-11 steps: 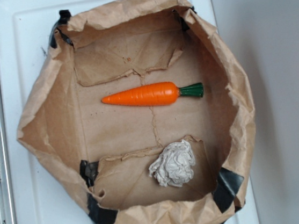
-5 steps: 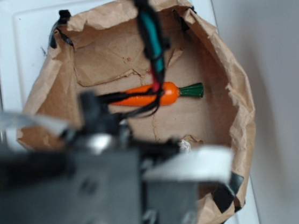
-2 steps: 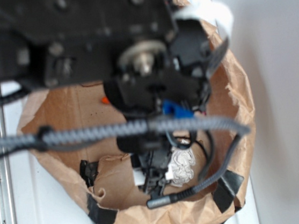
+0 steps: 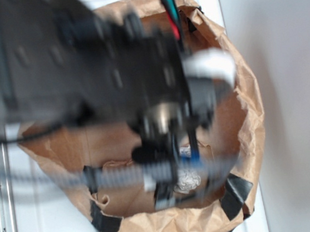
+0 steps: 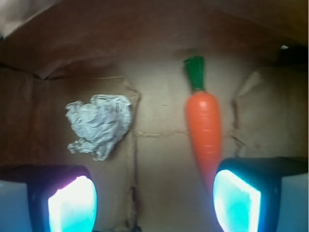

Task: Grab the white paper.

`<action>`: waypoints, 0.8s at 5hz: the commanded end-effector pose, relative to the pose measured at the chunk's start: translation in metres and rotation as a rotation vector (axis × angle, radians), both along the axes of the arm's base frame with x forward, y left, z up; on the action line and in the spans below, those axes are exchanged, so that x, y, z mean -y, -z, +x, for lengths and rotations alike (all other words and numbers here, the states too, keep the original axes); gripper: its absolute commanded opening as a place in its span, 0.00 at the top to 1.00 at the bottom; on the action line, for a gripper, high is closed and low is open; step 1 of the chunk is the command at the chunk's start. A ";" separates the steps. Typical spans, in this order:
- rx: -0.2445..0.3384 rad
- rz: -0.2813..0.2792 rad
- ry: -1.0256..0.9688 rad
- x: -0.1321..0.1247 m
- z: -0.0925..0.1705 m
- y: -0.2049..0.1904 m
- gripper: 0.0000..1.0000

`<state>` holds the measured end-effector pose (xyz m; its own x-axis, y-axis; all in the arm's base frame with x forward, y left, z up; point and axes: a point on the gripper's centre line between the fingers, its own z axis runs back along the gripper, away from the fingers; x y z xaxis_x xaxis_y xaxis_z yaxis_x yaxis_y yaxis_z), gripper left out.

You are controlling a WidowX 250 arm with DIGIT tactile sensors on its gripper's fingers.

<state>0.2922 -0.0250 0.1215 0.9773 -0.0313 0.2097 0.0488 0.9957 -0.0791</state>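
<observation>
Hovering over white paper (image 5: 100, 124), tool (image 5: 154, 202) spread wide.

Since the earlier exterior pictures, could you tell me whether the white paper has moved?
No. The white paper lies by the brown bag's near wall, as before.

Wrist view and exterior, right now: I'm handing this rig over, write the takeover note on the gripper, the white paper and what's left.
Gripper: open, empty, held above the floor of the brown paper bag.
White paper: crumpled wad lying on the bag floor, ahead of the left pad, not between the fingers.
Carrot: beside it, near the right pad; leave it.
Done: arm is over the bag.
Left: centre on the wad, descend, close, lift.
</observation>
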 end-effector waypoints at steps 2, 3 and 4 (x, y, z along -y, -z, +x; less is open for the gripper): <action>0.004 -0.139 0.017 0.031 0.000 0.007 0.00; 0.004 -0.139 0.017 0.031 0.000 0.007 0.00; 0.004 -0.139 0.017 0.031 0.000 0.007 0.00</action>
